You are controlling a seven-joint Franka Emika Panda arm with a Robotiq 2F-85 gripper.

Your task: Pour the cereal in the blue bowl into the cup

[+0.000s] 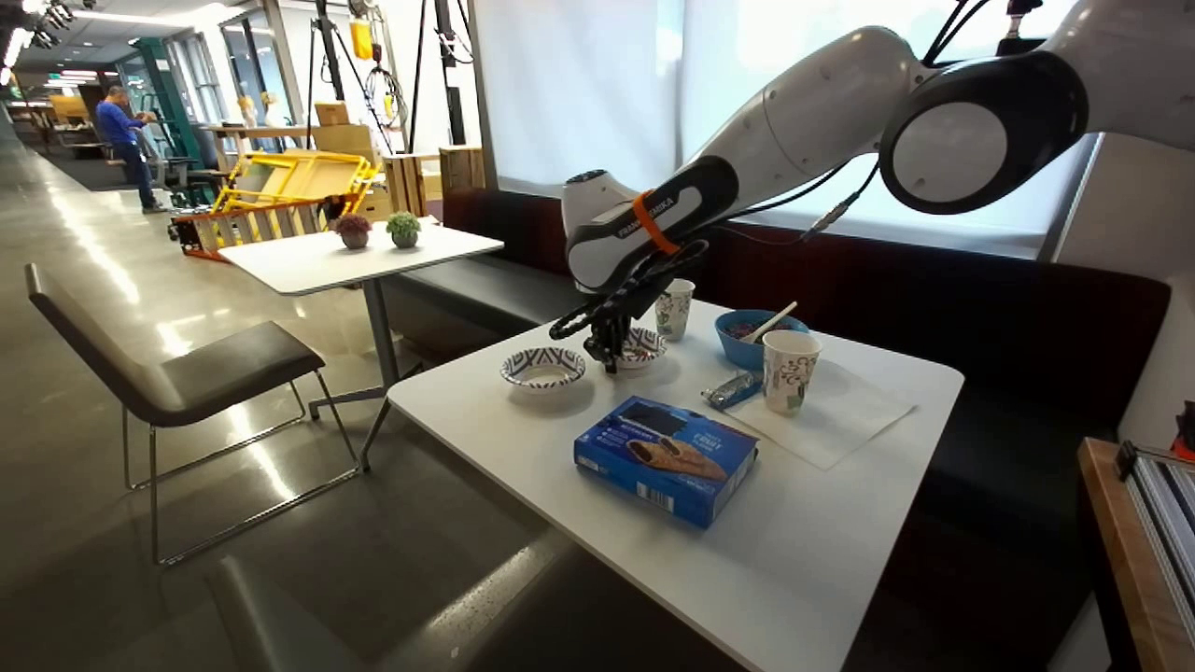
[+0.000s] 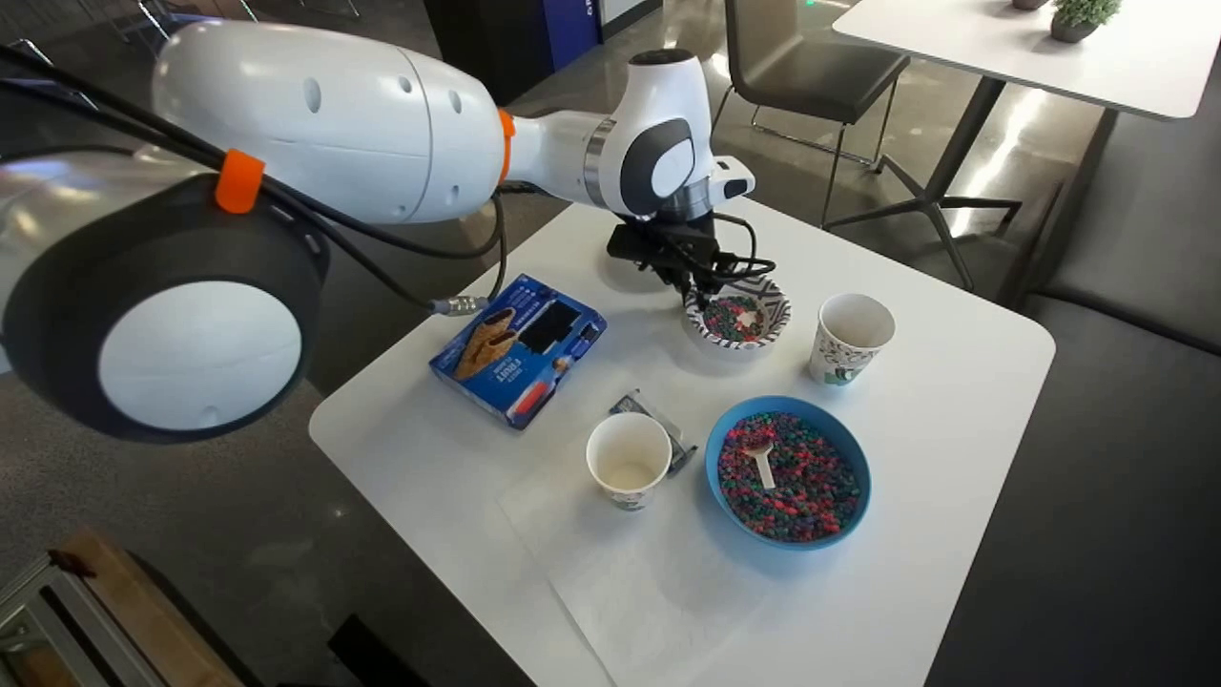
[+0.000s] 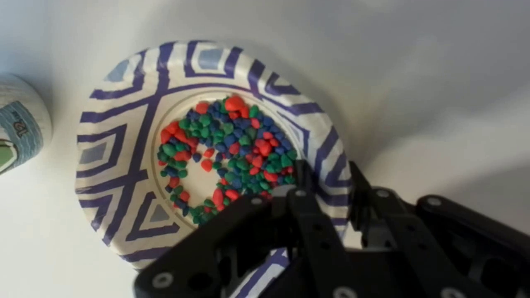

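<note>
Black pincer (image 3: 329, 174), one: fingers (image 3: 358, 194) modestly parted, one inside and one outside the patterned bowl (image 3: 109, 165), its rim passing through the gap. Whether they press on the wall or merely straddle it cannot be told.

Patterned bowl: white, violet-blue bands; holds red, green and blue bits (image 3: 248, 149) in a thin layer, pale base showing in part.

Blue bowl (image 1: 742, 353), one: on the worktop (image 1: 803, 560), apart from the pincer; a broad bed of similar bits, a white spoon (image 2: 766, 469) aslant in them.

Cup (image 2: 845, 355), upright, printed side: near the patterned bowl.

Second cup (image 2: 630, 458), likewise upright and printed: near the blue bowl.

Second bowl (image 1: 543, 375), same pattern: on the worktop near the patterned bowl, pale inside, in an exterior view.

Box (image 1: 667, 457), blue: lying flat, food pictured on its top face.

Wrapper (image 1: 733, 390), silver and blue: just beside the second cup.

Sheet (image 1: 854, 420), white: flat on the worktop by the second cup.

Arm (image 2: 305, 114), white, orange-banded: extends over the worktop, bearing the pincer.
</note>
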